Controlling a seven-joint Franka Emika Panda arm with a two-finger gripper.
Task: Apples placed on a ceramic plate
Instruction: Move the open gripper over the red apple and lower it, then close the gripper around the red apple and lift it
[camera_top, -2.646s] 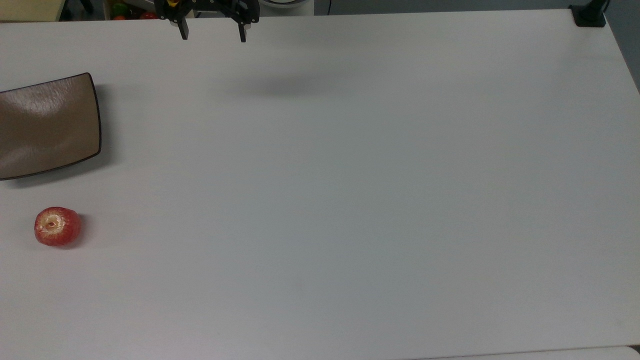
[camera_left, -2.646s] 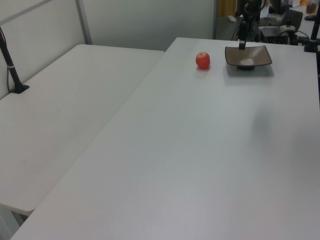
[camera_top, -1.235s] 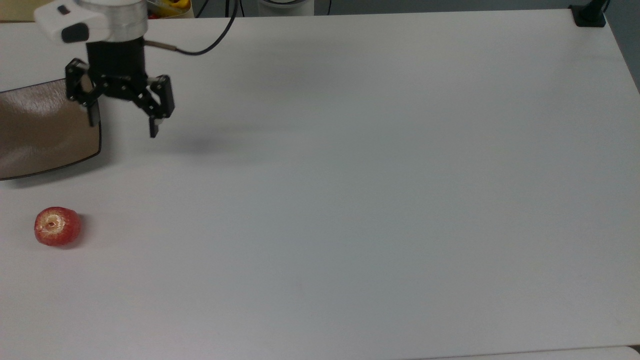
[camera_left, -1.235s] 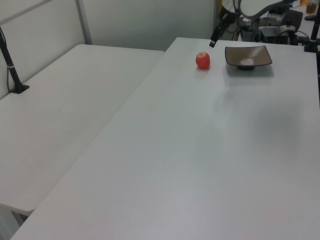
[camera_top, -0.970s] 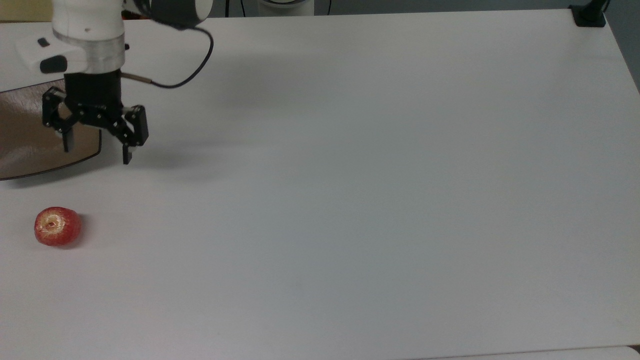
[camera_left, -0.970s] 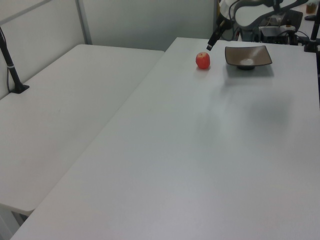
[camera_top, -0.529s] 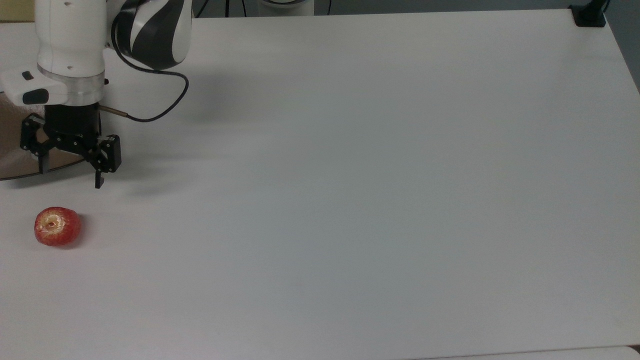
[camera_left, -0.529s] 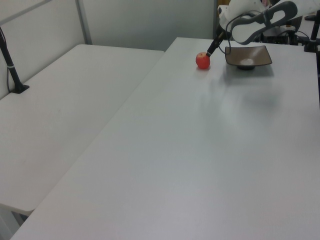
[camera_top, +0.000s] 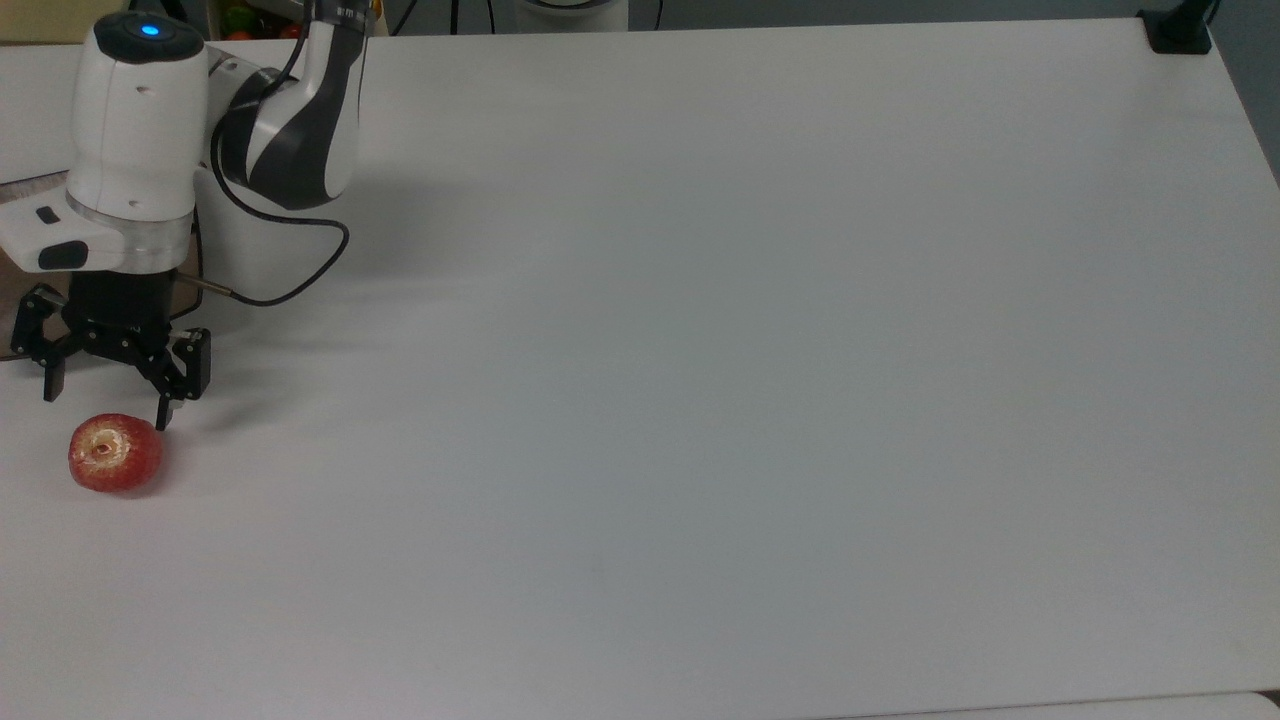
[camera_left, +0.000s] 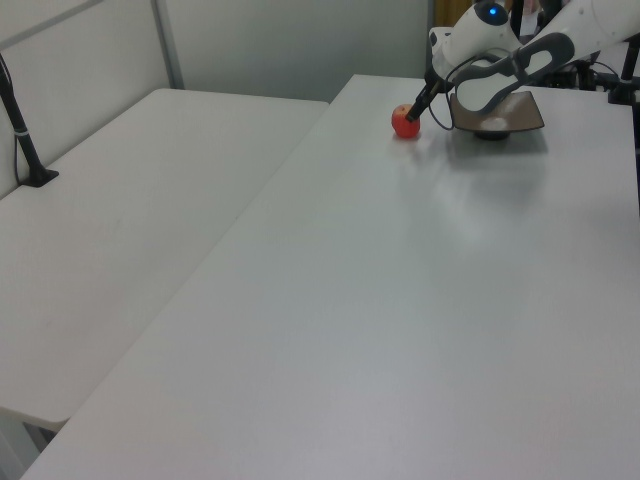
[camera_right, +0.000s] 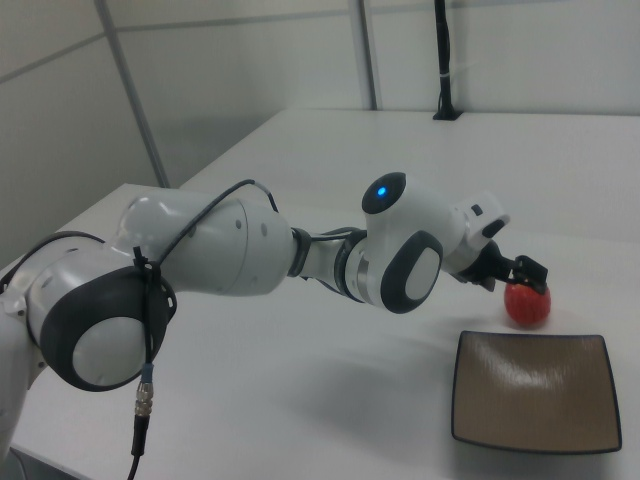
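In the top view, the apple (camera_top: 115, 454) lay on the table (camera_top: 700, 350) at the gripper's six o'clock. The gripper (camera_top: 108, 408), jaws spread and empty, had travelled from the table's top edge; descent and grasp remained.

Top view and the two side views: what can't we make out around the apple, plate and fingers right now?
- Plate: in the top view the arm covers nearly all of it, and the picture's left edge cuts off the rest.
- Gap between the gripper and the apple: height above the table cannot be told in the top view.
- Apple: too small in the left view to show contact.
- Fingers: one is hidden behind the gripper body in the right view.
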